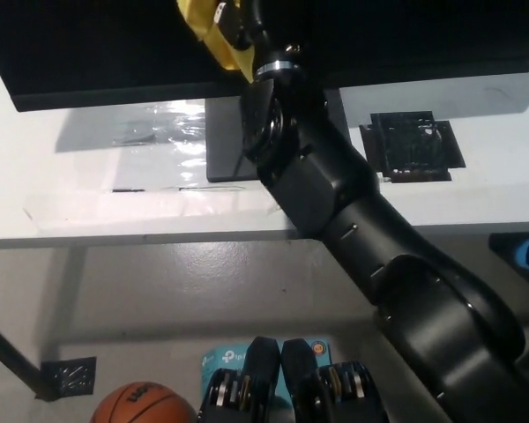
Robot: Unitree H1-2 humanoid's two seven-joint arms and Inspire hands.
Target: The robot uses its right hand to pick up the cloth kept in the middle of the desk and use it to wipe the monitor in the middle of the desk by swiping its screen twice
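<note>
The black monitor [88, 53] stands across the top of the head view, its dark stand base [225, 141] on the white desk [115, 220]. My black right arm reaches up from the bottom right across the stand. My right hand [242, 22] is at the top edge, shut on a yellow cloth [207, 31] that lies against the screen's middle. Most of the hand is cut off by the frame. My white left hand is out of view.
A black mesh square [412, 145] lies on the desk at right. Clear tape or film [159, 132] glints left of the stand. Below the desk edge, an orange basketball [141, 405] and a teal box [225, 359] sit on the grey floor.
</note>
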